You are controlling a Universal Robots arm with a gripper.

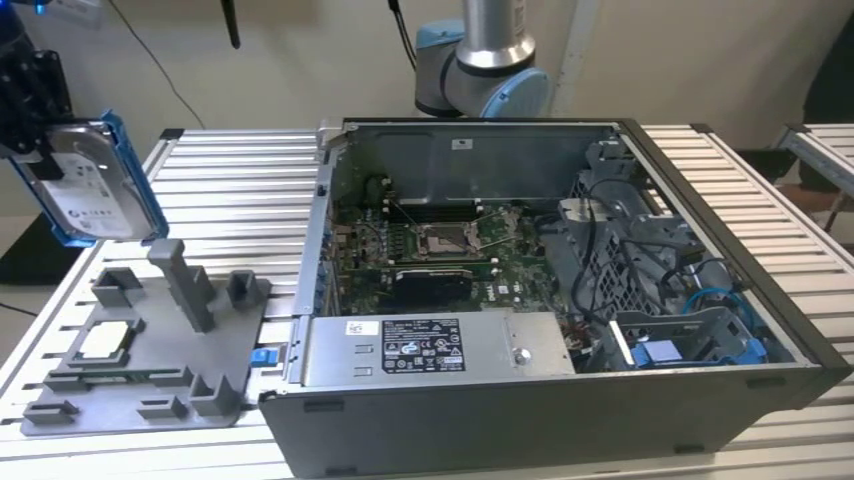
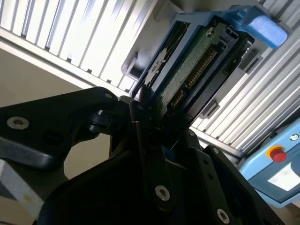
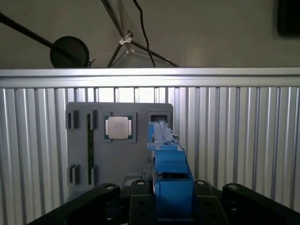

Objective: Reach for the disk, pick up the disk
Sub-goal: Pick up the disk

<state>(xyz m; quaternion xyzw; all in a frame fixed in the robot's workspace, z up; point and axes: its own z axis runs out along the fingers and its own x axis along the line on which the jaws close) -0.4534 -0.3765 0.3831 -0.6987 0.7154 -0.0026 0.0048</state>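
- I am seeing the disk (image 1: 91,185) as a flat silver-grey drive with a white label, framed by bright blue rails. In the second wrist view its green circuit board (image 2: 187,65) is showing.
- The tool (image 1: 38,135) is clamping the disk by its upper end, with the jaws narrow on it, so the disk is hanging nearly upright below the tool.
- The disk is hanging in the air at the exterior view's left, above the grey fixture (image 1: 147,370) and clear of the desk (image 1: 234,190).
- In the first wrist view a chip (image 3: 117,127) is sitting in a fixture pocket, just beside the disk's blue edge.
- The open case (image 1: 534,420) is standing well apart from the disk.
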